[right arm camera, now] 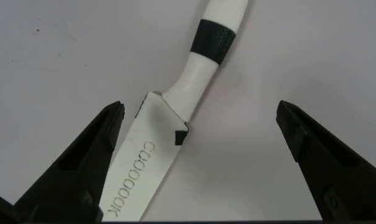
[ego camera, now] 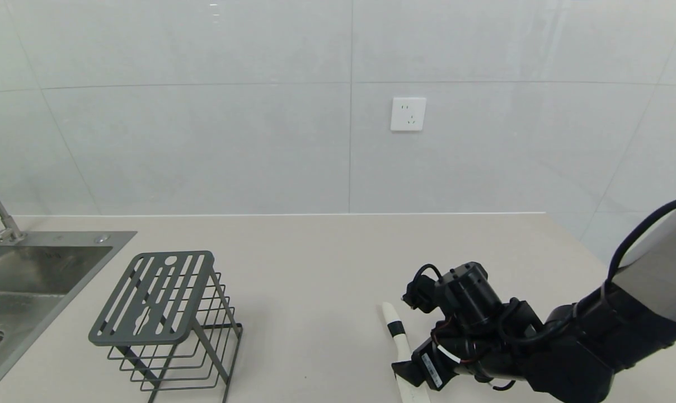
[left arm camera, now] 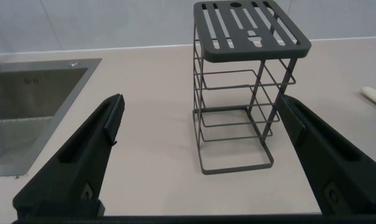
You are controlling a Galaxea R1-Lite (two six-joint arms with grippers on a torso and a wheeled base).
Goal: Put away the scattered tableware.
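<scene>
Right gripper (right arm camera: pixel 198 118) wide open, empty | knife (right arm camera: pixel 155 134) directly between jaws | likely light, stiff, slippery; grasp banded handle (right arm camera: pixel 213 37)

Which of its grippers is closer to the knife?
Right. The right gripper hangs open over the knife. The left gripper faces the rack, with the knife farther off beside it.

Right end effector (ego camera: pixel 412 379) over white knife (ego camera: pixel 398 340) on counter (ego camera: pixel 327 263); grey rack (ego camera: pixel 159 296) near sink (ego camera: pixel 36 263).
</scene>
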